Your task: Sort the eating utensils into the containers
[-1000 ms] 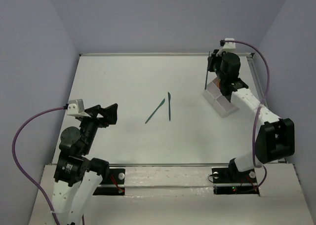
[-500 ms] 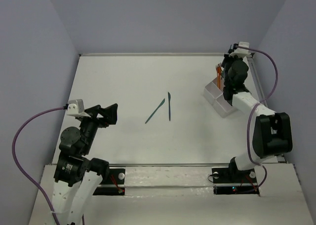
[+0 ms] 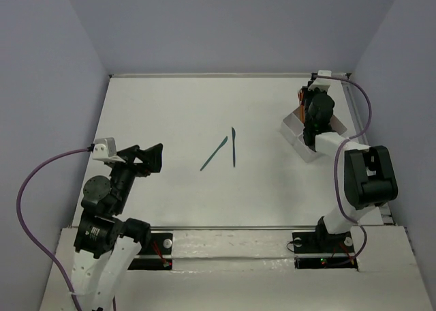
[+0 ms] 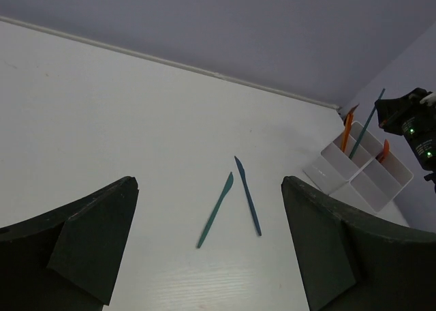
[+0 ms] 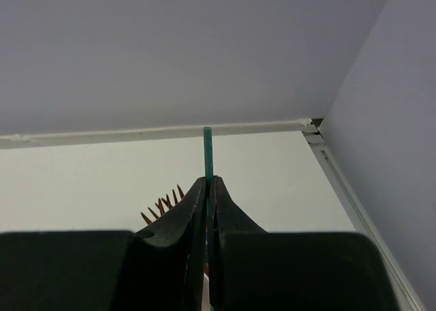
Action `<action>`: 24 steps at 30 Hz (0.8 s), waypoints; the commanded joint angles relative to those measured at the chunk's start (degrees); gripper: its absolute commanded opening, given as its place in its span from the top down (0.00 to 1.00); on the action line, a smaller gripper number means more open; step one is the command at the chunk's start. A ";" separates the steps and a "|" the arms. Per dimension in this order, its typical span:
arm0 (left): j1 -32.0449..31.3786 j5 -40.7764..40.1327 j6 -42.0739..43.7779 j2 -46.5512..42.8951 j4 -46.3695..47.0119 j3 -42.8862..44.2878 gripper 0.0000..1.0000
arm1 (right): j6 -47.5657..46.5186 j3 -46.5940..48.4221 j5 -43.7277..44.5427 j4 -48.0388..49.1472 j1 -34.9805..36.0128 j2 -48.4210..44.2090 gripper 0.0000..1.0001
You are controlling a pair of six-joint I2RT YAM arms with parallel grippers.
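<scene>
Right wrist view has the right pincer (image 5: pixel 208 183) clenched on a thin teal utensil (image 5: pixel 208 147) standing upright beside orange fork tines (image 5: pixel 162 206), above the white divided tray (image 3: pixel 294 128) at the desk's (image 3: pixel 170 113) far right, while two teal knives (image 3: pixel 214 153) lie mid-desk ahead of the released left pincer (image 4: pixel 210 188)

No text, label, brand, number or sign legible in any view. Surfaces plain white, black, teal and orange; nothing printed resolves.
</scene>
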 commanded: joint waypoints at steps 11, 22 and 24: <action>-1.16 0.20 0.84 -1.84 3.26 -0.51 0.01 | 8.60 1.78 -2.86 -8.45 0.79 -8.67 0.49; -1.16 0.37 0.75 -0.70 3.26 -0.60 0.01 | 23.73 7.32 -7.35 -39.05 21.17 -7.64 0.53; -1.16 0.38 0.84 -0.26 3.26 -0.60 0.01 | 25.93 9.42 -7.18 -44.41 25.39 -2.63 0.52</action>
